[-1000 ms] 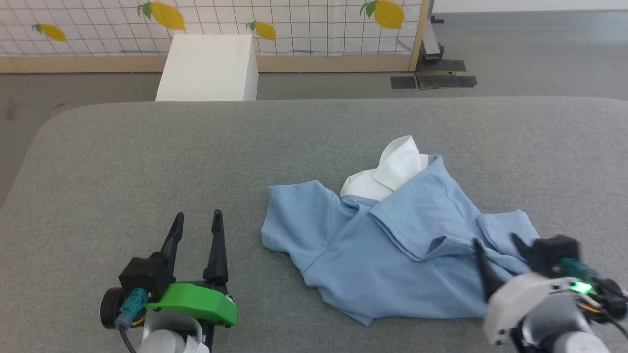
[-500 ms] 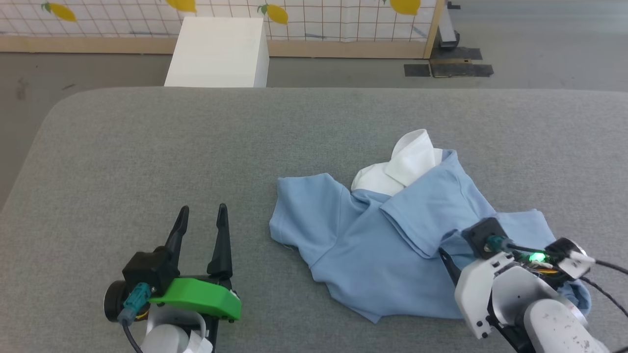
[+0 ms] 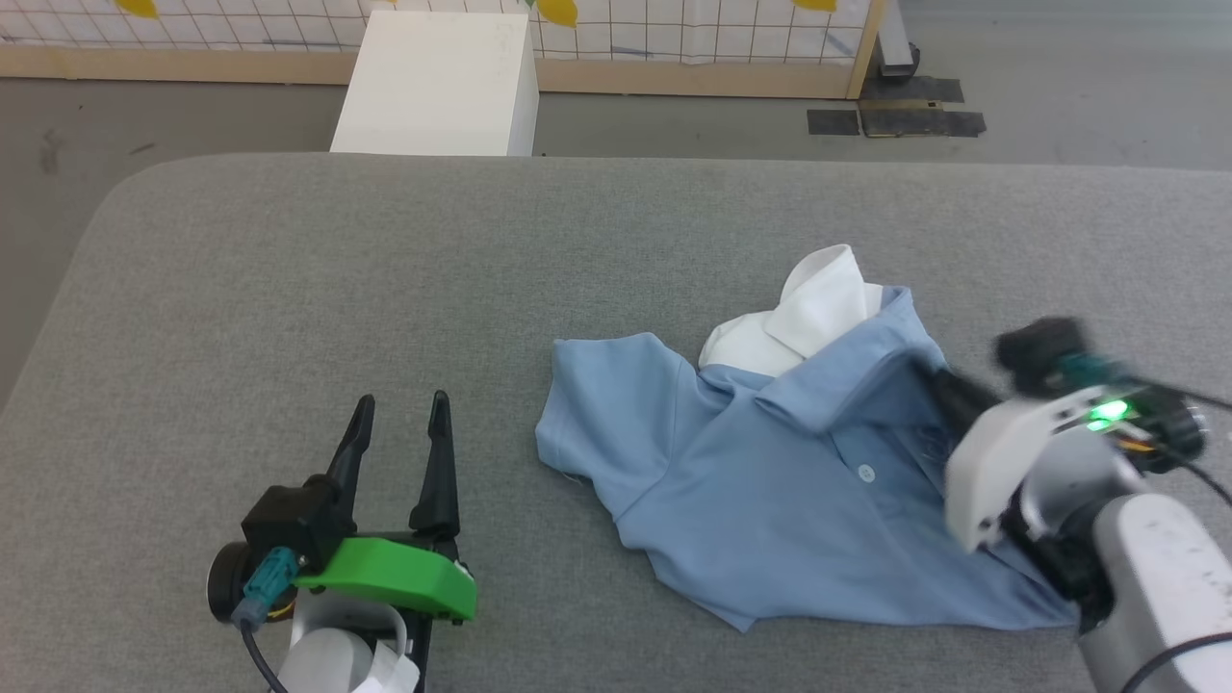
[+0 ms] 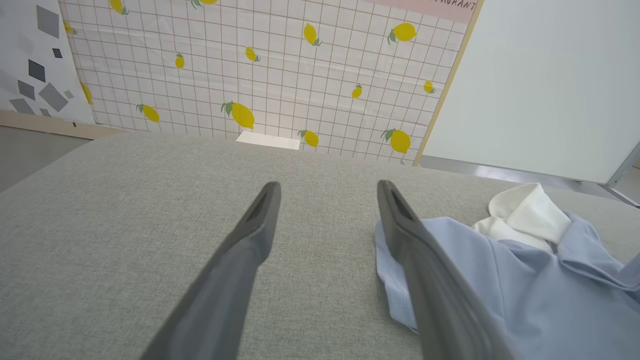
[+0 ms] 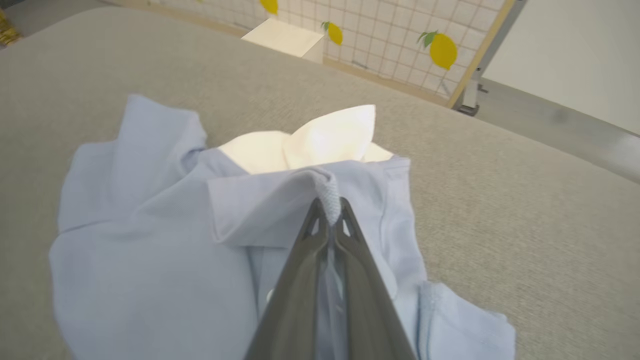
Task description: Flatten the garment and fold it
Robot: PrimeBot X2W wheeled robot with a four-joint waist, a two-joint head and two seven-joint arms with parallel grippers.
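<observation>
The shirt (image 3: 799, 481) lies crumpled a little right of the tabletop's (image 3: 289, 289) centre. We judge it light, limp and best taken at collar or hem. The right gripper (image 5: 327, 207) has its jaws clamped on a fold by the collar, while the left gripper (image 3: 399, 404) holds its jaws apart. We read only "URANT" on a sign (image 4: 452, 5).

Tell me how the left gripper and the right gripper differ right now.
The left gripper is open and empty; the right gripper is shut on a fold of the light blue polo shirt. The left gripper is over the bare grey padded surface beside the shirt; the right gripper is over the shirt. Both have two long dark fingers.
</observation>
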